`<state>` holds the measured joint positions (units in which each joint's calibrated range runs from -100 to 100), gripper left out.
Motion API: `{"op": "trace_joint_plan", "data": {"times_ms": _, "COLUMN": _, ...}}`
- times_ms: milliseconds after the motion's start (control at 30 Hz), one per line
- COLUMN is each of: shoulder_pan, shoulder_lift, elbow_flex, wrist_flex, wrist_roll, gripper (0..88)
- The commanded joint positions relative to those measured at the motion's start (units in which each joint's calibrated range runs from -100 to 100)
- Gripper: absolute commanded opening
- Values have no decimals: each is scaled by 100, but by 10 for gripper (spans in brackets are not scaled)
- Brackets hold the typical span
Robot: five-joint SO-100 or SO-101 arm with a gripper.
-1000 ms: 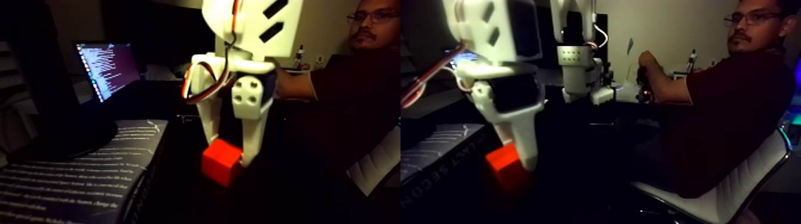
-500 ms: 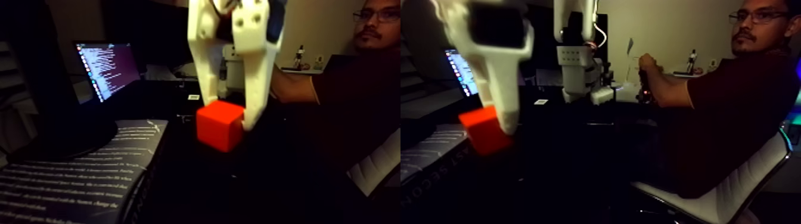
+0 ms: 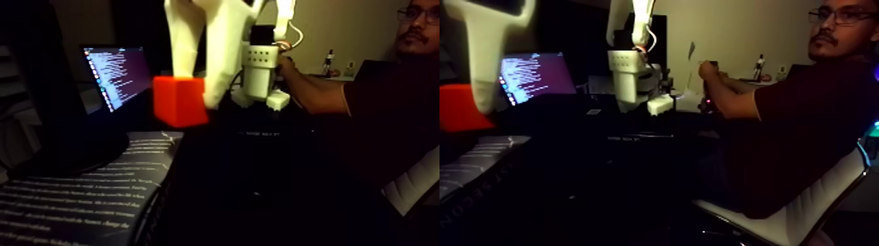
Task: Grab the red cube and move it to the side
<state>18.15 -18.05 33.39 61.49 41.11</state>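
Observation:
The fixed view holds two side-by-side pictures. The red cube (image 3: 176,101) hangs in the air above the dark table, left of centre in the left picture. It also sits at the left edge of the right picture, as the red cube (image 3: 460,108). My white gripper (image 3: 195,91) comes down from the top and is shut on the cube. One finger (image 3: 182,46) is behind it and the other presses its right side. In the right picture one blurred white finger (image 3: 485,72) overlaps the cube's right edge.
An open laptop (image 3: 119,75) glows at the back left. A dark printed book (image 3: 85,190) lies below the cube at the lower left. A second white arm (image 3: 629,72) stands behind, with a person's hand (image 3: 709,70) beside it. The person sits on a white-edged chair (image 3: 794,212) at the right.
The gripper has risen and swung left with the cube in it, from just above the table to laptop height. It is blurred from the motion.

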Motion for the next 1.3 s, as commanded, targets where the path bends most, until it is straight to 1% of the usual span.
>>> {"op": "trace_joint_plan", "data": {"times_ms": 0, "shoulder_pan": 200, "shoulder_lift": -153, "elbow_flex": -197, "wrist_flex": -160, "wrist_roll": -3, "gripper": 161}}
{"op": "trace_joint_plan", "data": {"times_ms": 100, "shoulder_pan": 400, "shoulder_lift": 74, "elbow_flex": -269, "wrist_flex": -456, "wrist_roll": -148, "gripper": 161}}
{"op": "trace_joint_plan", "data": {"times_ms": 167, "shoulder_pan": 500, "shoulder_lift": 267, "elbow_flex": -460, "wrist_flex": -422, "wrist_roll": -197, "gripper": 161}}
{"op": "trace_joint_plan", "data": {"times_ms": 267, "shoulder_pan": 608, "shoulder_lift": 595, "elbow_flex": -714, "wrist_flex": -143, "wrist_roll": -208, "gripper": 161}}
{"op": "trace_joint_plan", "data": {"times_ms": 367, "shoulder_pan": 617, "shoulder_lift": 939, "elbow_flex": -1049, "wrist_flex": 93, "wrist_roll": -370, "gripper": 161}}
{"op": "trace_joint_plan", "data": {"times_ms": 533, "shoulder_pan": 617, "shoulder_lift": 1460, "elbow_flex": -1775, "wrist_flex": 803, "wrist_roll": -569, "gripper": 161}}
{"op": "trace_joint_plan", "data": {"times_ms": 700, "shoulder_pan": 700, "shoulder_lift": 1872, "elbow_flex": -2319, "wrist_flex": 1014, "wrist_roll": -709, "gripper": 161}}
{"op": "trace_joint_plan", "data": {"times_ms": 833, "shoulder_pan": 800, "shoulder_lift": 2183, "elbow_flex": -2401, "wrist_flex": 963, "wrist_roll": -807, "gripper": 161}}
{"op": "trace_joint_plan", "data": {"times_ms": 1000, "shoulder_pan": 866, "shoulder_lift": 2502, "elbow_flex": -2401, "wrist_flex": 921, "wrist_roll": -812, "gripper": 161}}
{"op": "trace_joint_plan", "data": {"times_ms": 1133, "shoulder_pan": 875, "shoulder_lift": 2620, "elbow_flex": -2328, "wrist_flex": 574, "wrist_roll": -866, "gripper": 161}}
{"op": "trace_joint_plan", "data": {"times_ms": 1267, "shoulder_pan": 858, "shoulder_lift": 2628, "elbow_flex": -2328, "wrist_flex": 456, "wrist_roll": -871, "gripper": 161}}
